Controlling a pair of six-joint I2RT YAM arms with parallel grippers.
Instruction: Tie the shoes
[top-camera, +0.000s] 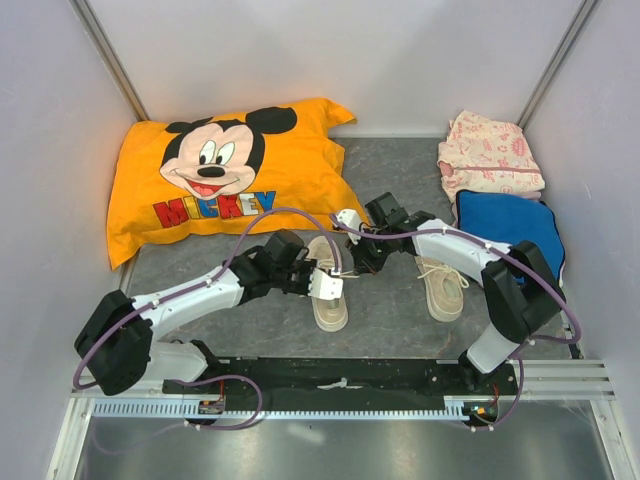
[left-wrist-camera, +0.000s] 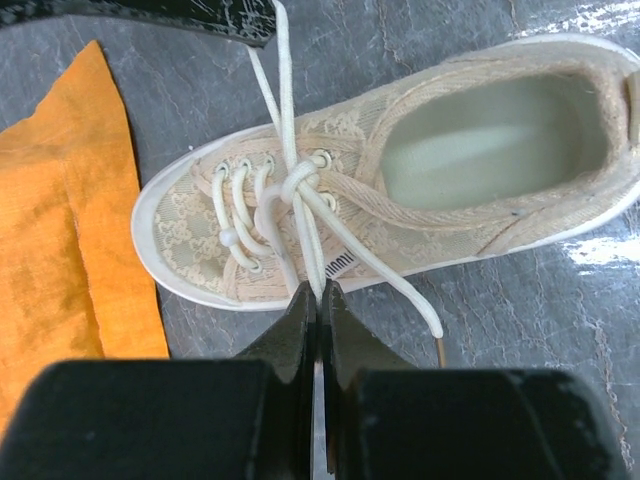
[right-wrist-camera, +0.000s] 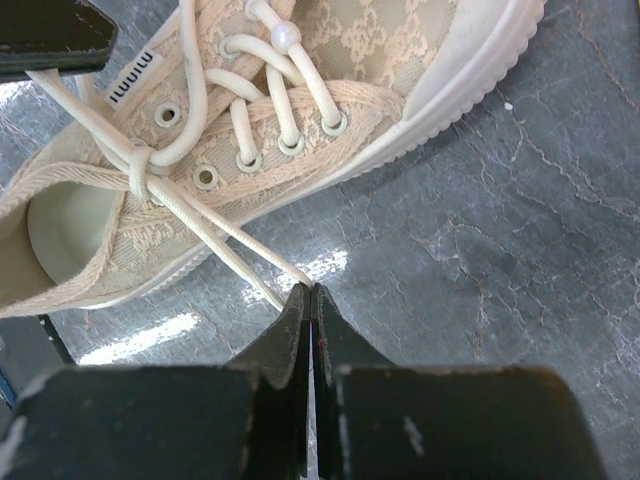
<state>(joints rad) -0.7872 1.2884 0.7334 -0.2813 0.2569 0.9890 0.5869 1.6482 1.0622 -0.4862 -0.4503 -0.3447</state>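
Two cream-beige sneakers lie on the grey mat. The left shoe (top-camera: 330, 308) lies between both grippers; the right shoe (top-camera: 443, 290) lies apart under the right arm. In the left wrist view the left shoe (left-wrist-camera: 480, 150) has a first knot (left-wrist-camera: 290, 192) in its white laces. My left gripper (left-wrist-camera: 320, 292) is shut on a doubled lace strand just beside the shoe's side. My right gripper (right-wrist-camera: 312, 290) is shut on another doubled strand that runs taut from the knot (right-wrist-camera: 140, 160) across the shoe (right-wrist-camera: 380, 40). A loose lace end (left-wrist-camera: 400, 290) lies on the mat.
An orange Mickey pillow (top-camera: 220, 175) lies at the back left; its edge (left-wrist-camera: 70, 230) is close to the shoe's toe. A folded pink cloth (top-camera: 490, 155) and a blue cloth (top-camera: 505, 225) lie at the back right. White walls enclose the mat.
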